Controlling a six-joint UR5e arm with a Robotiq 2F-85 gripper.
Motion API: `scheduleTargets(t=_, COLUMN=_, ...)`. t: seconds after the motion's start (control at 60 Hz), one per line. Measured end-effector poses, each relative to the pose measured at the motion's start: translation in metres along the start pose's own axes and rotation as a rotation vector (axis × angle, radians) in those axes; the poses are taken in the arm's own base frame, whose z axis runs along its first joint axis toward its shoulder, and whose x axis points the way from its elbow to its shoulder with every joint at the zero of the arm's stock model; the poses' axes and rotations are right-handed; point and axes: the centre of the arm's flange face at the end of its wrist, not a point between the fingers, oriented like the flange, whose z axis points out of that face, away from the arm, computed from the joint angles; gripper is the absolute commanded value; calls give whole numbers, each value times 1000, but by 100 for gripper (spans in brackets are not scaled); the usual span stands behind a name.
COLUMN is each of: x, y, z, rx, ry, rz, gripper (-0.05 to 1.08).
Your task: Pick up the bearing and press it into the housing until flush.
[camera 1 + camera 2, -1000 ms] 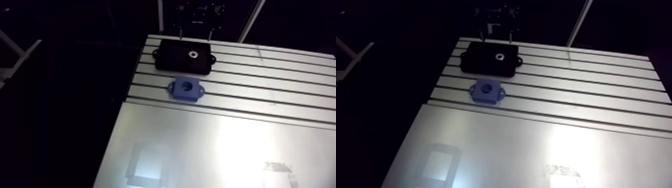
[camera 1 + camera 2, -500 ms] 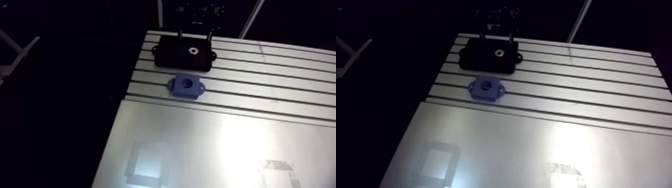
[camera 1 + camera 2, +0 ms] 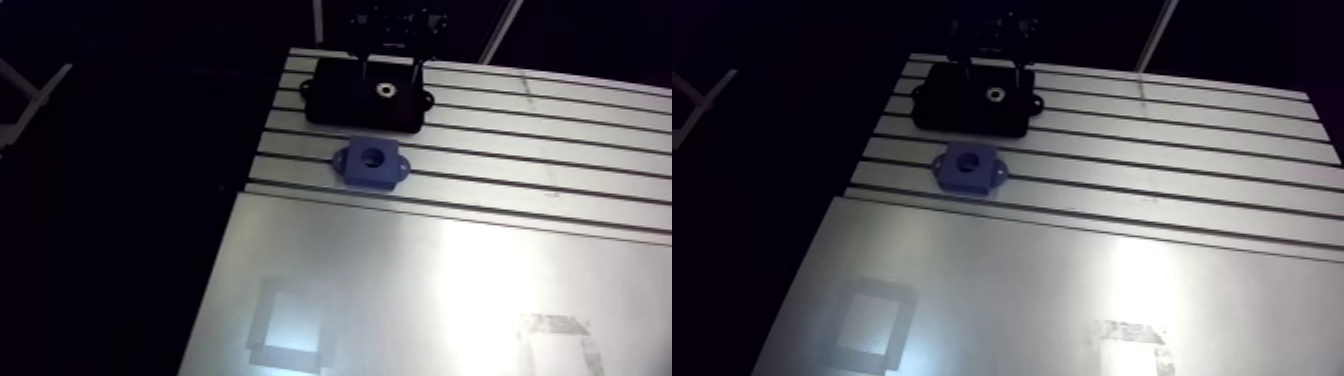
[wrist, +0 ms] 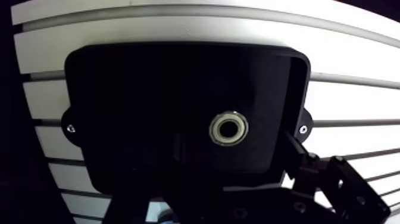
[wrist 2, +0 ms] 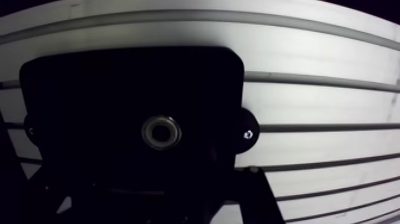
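Op: Lower now than in the earlier pictures, the gripper (image 3: 392, 78) has come down over the black rectangular plastic tray (image 4: 149, 89). The whole arm view has shifted too, so the camera moved, not the parts.

Eng: Where is the bearing?

Op: The silver metal ring bearing (image 4: 228, 128) sits in the tray, untouched. In the wrist view it lies just ahead of the fingers (image 4: 297, 158), not yet between them.

Eng: And the fingers?

Op: Spread, with nothing in them. One shows plainly in the wrist view and the other is lost against the dark tray, but the arm view shows two prongs standing apart.

Eng: The housing?

Op: The blue square plastic housing (image 3: 371, 163) stands on the slotted aluminium bench (image 3: 450, 280) near the tray, its round bore empty.

Eng: So how far along?

Op: Early, I judge. Only the approach is under way. Closing on the bearing, lifting it, carrying it across and pressing it flush all remain.
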Motion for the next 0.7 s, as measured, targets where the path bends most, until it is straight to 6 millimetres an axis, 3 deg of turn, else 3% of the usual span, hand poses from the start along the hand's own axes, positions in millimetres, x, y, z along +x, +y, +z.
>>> scheduleTargets(t=0.35, x=1, y=0, z=9, rx=-2, ry=-14, rz=-6, gripper=27)
scheduleTargets(t=0.7, x=1, y=0, z=14, rx=-3, ry=-22, rz=-13, gripper=39)
